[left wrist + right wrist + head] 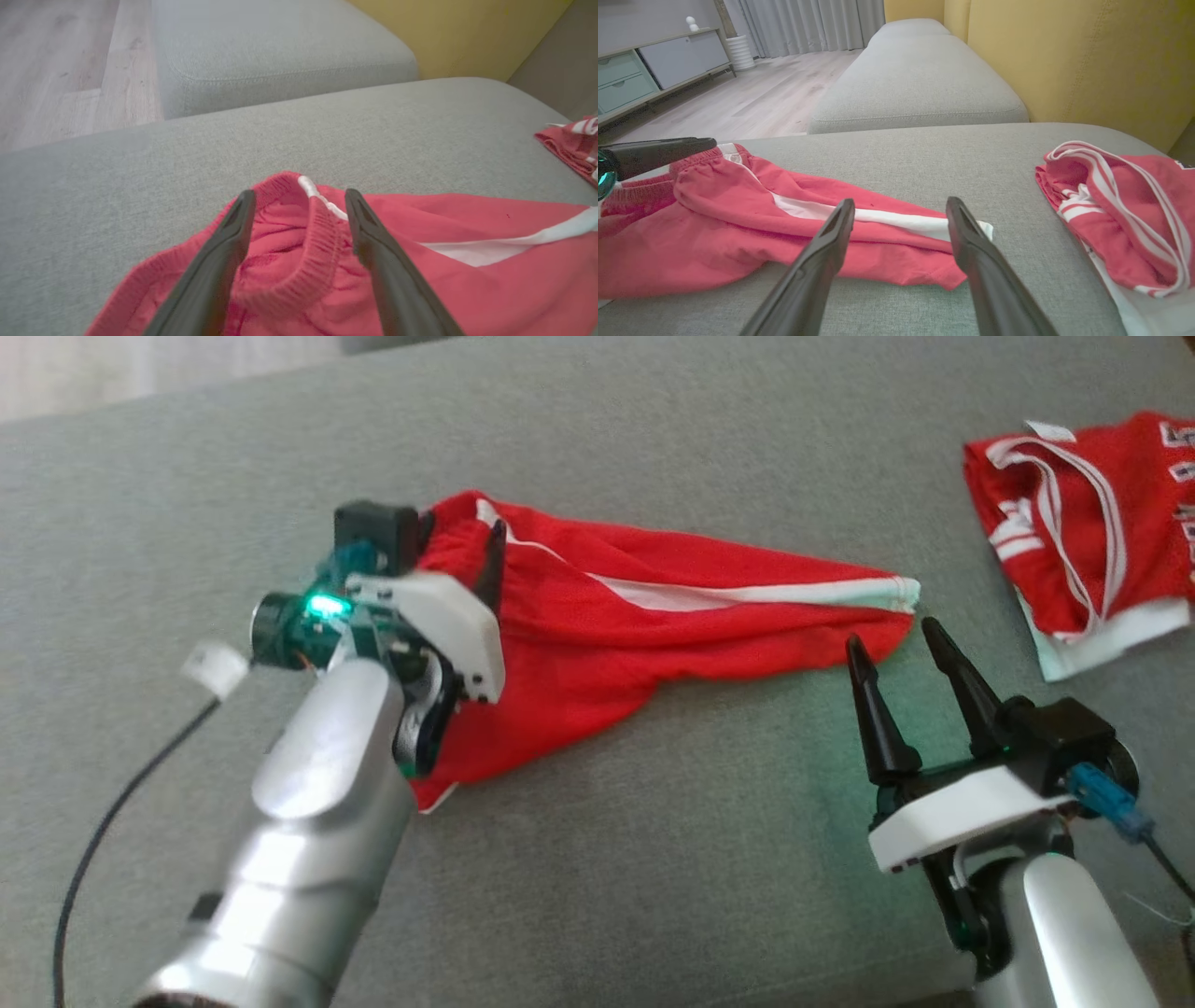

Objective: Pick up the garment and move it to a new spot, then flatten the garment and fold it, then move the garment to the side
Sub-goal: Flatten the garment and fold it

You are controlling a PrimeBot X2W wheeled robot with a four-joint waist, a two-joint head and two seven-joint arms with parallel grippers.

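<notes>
My shorts [635,616] lie across the middle of a grey sofa seat [653,859], long axis running left to right in the head view. The waistband [317,242] is at my left. The leg narrows toward my right, and its hem [901,593] points at a second red garment, a jersey [1092,523], lying well apart near the seat's right edge.

The shorts are thin red fabric, loosely creased and not yet flat. A white stripe [728,595] runs down the upper side from waistband to hem. The waistband is ribbed elastic, puckered and standing up in a curved fold. A lower flap of cloth spreads toward me under my left forearm.

My left gripper [299,200] is over the waistband end, its two dark tapered fingers spread wide to either side of the raised elastic fold. Nothing is pinched between them, and I cannot tell whether the tips touch the cloth.

My right gripper [892,637] is near the hem end, fingers also wide apart and gripping nothing, tips above bare seat just short of the hem.

The seat is a coarse woven grey, with a stitched seam showing on the next cushion [920,88]. Behind it rises a yellow backrest [1087,60], and pale wood floor [752,98] lies beyond.
</notes>
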